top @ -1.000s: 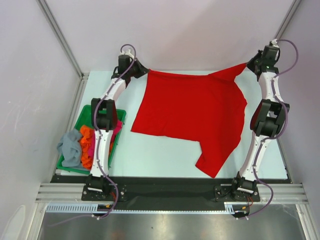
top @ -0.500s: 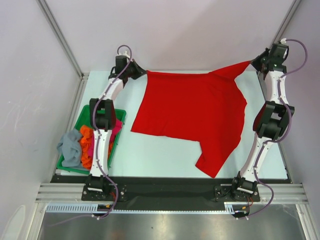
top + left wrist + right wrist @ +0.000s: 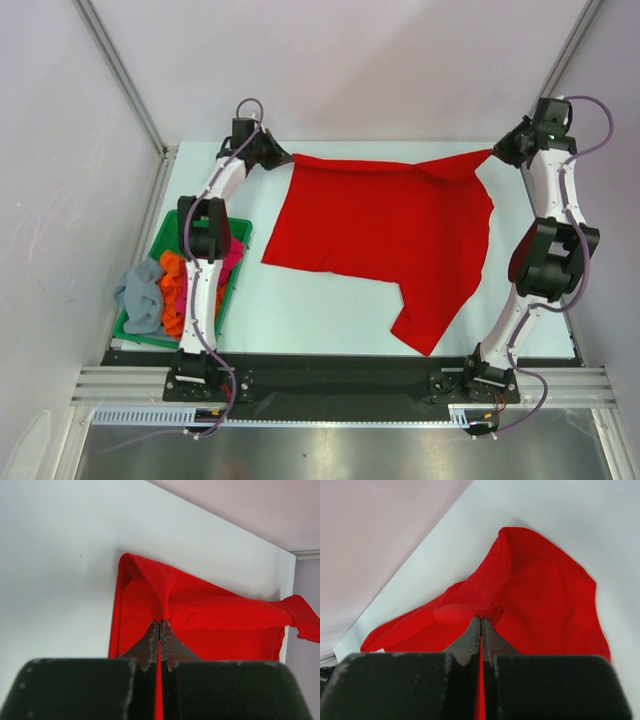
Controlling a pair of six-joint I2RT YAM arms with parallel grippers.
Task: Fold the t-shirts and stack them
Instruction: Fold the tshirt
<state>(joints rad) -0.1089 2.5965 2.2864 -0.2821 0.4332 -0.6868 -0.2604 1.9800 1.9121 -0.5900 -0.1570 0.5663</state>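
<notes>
Bright red cloth t-shirt point(image 3: 385, 235) lies spread on the pale tabletop point(image 3: 320, 310), far edge lifted and stretched between the two arms. One lower corner trails toward the near edge, to the left of the right arm's base.

Left gripper point(image 3: 160, 625): jaws fully closed, pinching a fold of red cloth at the shirt's far left corner.

Right gripper point(image 3: 481, 621): jaws fully closed, pinching bunched red cloth at the far right corner. That corner is drawn up into a point off the table.

Green plastic rectangular tray point(image 3: 165, 235) sits at the table's left edge beside the left arm. It holds a crumpled grey-blue shirt point(image 3: 140, 295), an orange shirt point(image 3: 173, 290) and a magenta-pink shirt point(image 3: 236, 262).
</notes>
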